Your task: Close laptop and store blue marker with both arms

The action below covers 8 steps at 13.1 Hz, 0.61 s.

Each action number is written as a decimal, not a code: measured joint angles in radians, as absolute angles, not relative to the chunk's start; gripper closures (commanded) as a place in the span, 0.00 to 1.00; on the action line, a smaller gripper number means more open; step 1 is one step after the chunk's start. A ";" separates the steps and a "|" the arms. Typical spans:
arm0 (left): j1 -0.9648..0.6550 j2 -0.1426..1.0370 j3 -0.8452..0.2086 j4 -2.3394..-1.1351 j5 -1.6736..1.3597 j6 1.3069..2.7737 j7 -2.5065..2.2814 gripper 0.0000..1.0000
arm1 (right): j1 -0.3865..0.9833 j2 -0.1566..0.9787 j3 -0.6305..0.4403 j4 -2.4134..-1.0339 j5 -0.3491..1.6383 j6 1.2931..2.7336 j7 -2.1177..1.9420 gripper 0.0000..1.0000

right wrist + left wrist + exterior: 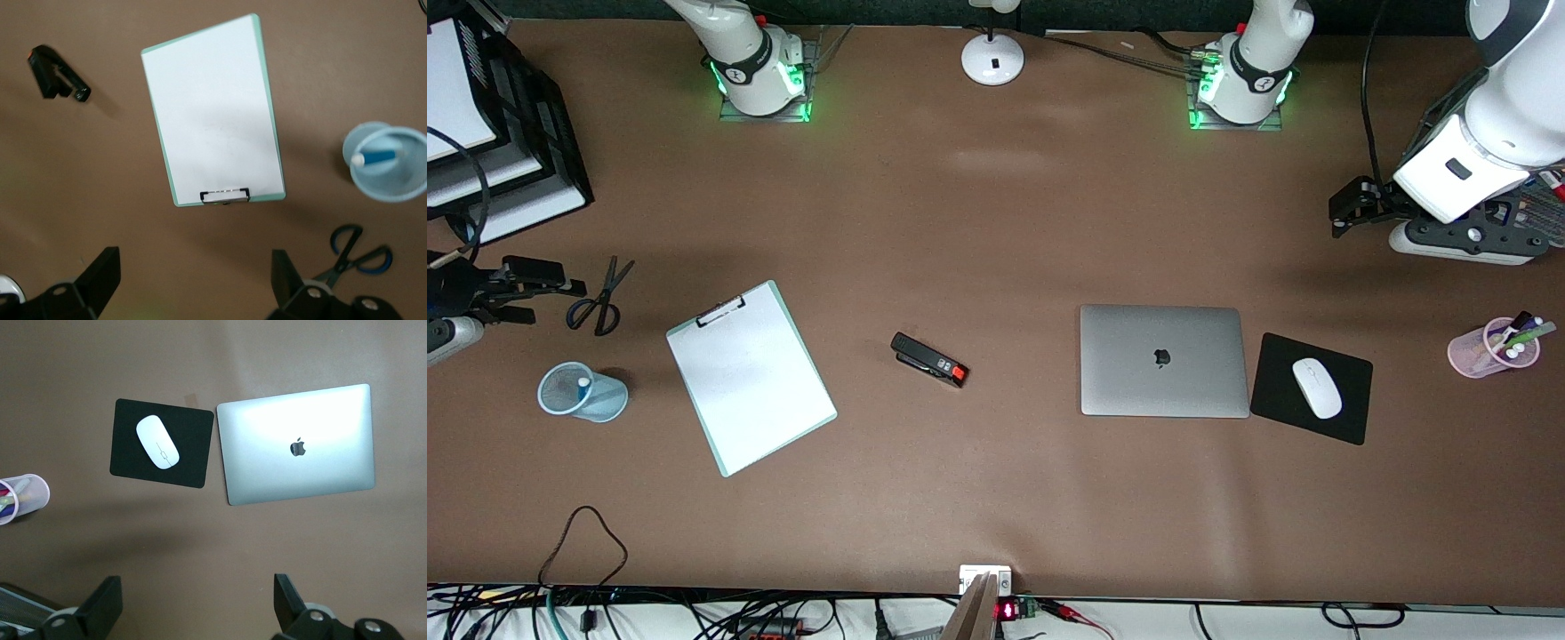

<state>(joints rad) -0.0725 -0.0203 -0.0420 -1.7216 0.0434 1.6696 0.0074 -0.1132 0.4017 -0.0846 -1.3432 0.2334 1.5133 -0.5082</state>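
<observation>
Blue marker (377, 157) in cup (390, 190), clear of right gripper (193, 280) fingers.

The pink pen cup (20, 497) is cut off by the edge.

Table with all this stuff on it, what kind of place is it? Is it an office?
Probably a lab set up like an office desk. A closed silver-grey laptop lies beside a white mouse on a black pad, a mint-edged clipboard holds white paper, and two white robot arms stand at the table.
</observation>
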 measured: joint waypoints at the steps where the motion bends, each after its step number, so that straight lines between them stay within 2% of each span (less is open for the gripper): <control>1: -0.073 -0.020 -0.042 -1.722 0.043 1.669 0.007 0.00 | -0.104 0.399 -0.085 -1.350 0.207 1.513 -0.463 0.00; 5: -0.072 -0.020 -0.039 -1.722 0.043 1.669 0.007 0.00 | -0.034 0.383 -0.084 -1.353 0.110 1.510 -0.187 0.00; 8: -0.072 -0.020 -0.039 -1.722 0.043 1.656 0.007 0.00 | -0.019 0.332 -0.084 -1.353 0.081 1.453 -0.084 0.00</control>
